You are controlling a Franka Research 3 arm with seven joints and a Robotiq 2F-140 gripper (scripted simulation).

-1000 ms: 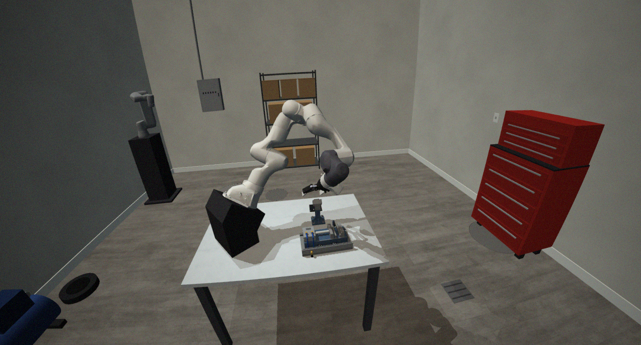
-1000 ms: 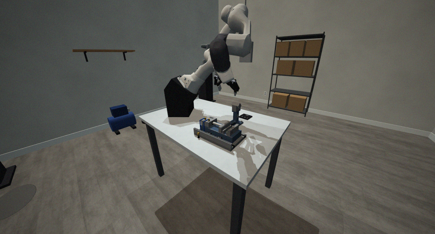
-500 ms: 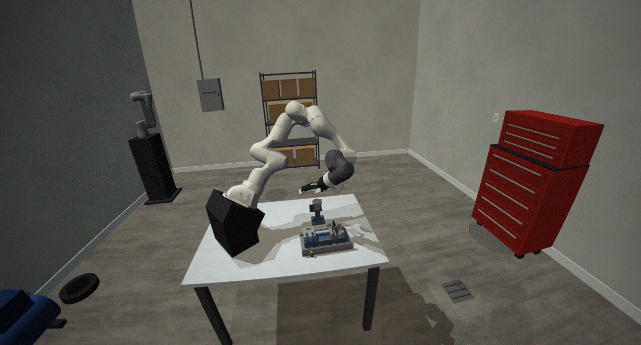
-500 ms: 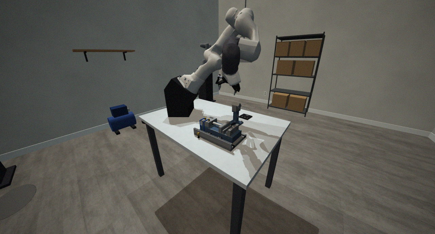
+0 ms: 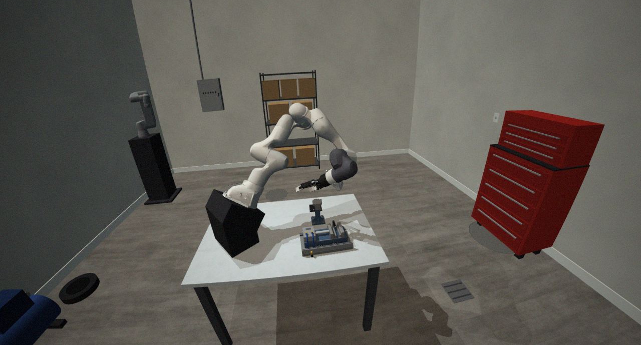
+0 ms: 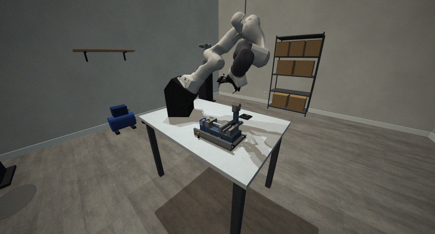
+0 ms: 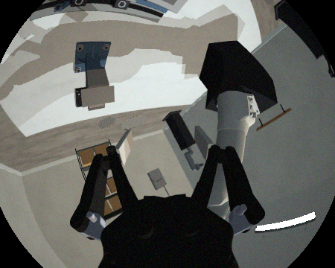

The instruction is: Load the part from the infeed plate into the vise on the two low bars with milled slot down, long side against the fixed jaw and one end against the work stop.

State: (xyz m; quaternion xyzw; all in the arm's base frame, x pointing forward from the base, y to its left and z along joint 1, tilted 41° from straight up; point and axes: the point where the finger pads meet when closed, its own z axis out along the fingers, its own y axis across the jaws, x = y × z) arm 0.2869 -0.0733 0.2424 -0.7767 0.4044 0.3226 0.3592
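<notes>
My gripper (image 5: 305, 189) (image 6: 226, 88) (image 7: 163, 134) is open, with nothing visible between its fingers. It hangs tilted, high above the table, in front of and above the V-block. The V-block (image 5: 317, 203) (image 6: 235, 108) (image 7: 97, 96) is grey and stands on a blue post. A black plate (image 5: 312, 207) (image 6: 245, 116) (image 7: 78, 97) lies behind that post, partly hidden by it in the top view. The vise (image 5: 324, 243) (image 6: 225, 136) has a blue body with grey jaws standing apart. I cannot pick out the part, its slot or the work stop at this size.
The vise sits on a grey base near the front of the white table (image 5: 237, 262) (image 6: 243, 168). A yellow-topped fitting (image 5: 311, 253) (image 6: 198, 134) stands at the base's front side. The arm's black pedestal (image 5: 233, 231) (image 6: 179, 100) (image 7: 238, 71) stands at the table's left.
</notes>
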